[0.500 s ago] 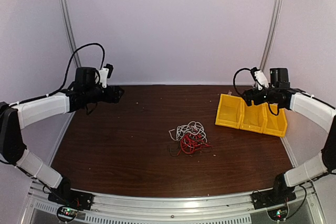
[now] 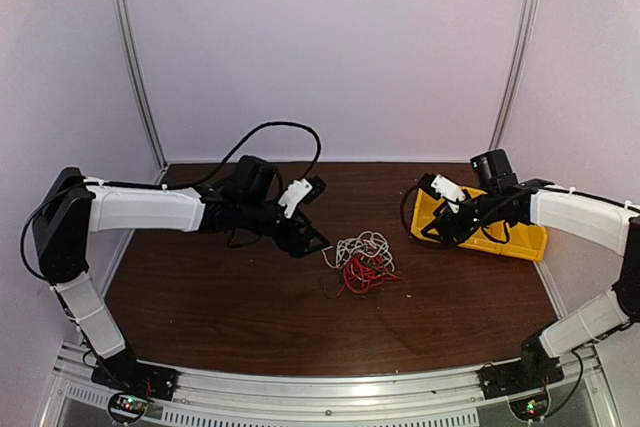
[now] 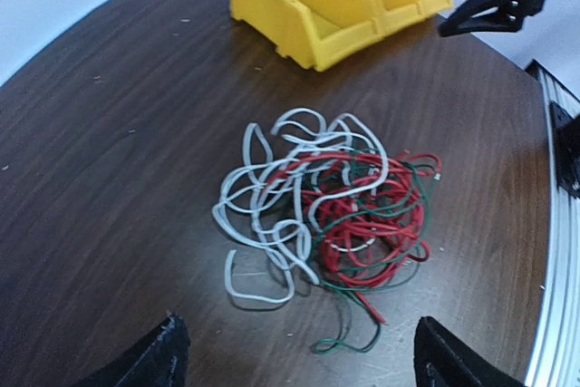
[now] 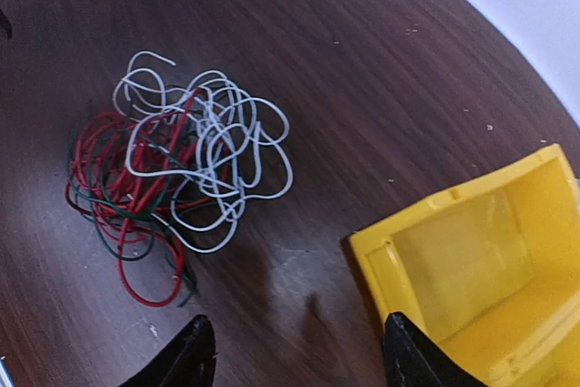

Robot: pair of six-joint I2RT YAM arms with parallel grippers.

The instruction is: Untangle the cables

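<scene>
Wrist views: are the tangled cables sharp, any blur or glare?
Left wrist: tangled white, red and dark green wires sharp, no glare, wide-angle bowing at the edges. Right wrist: equally sharp, soft shadows beside the yellow plastic bin. Top external: softer, strands merge.

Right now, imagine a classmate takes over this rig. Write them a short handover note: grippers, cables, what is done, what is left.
Grippers: the left gripper is open and empty, close beside the tangle. The right gripper is open and empty, over the end of the yellow bins nearest the tangle.
Cables: the white cable, red cable and dark green cable lie in one knotted pile mid-table, touched by neither gripper.
Done: nothing separated.
Left: grip the pile and pull each cable free of the others.
</scene>
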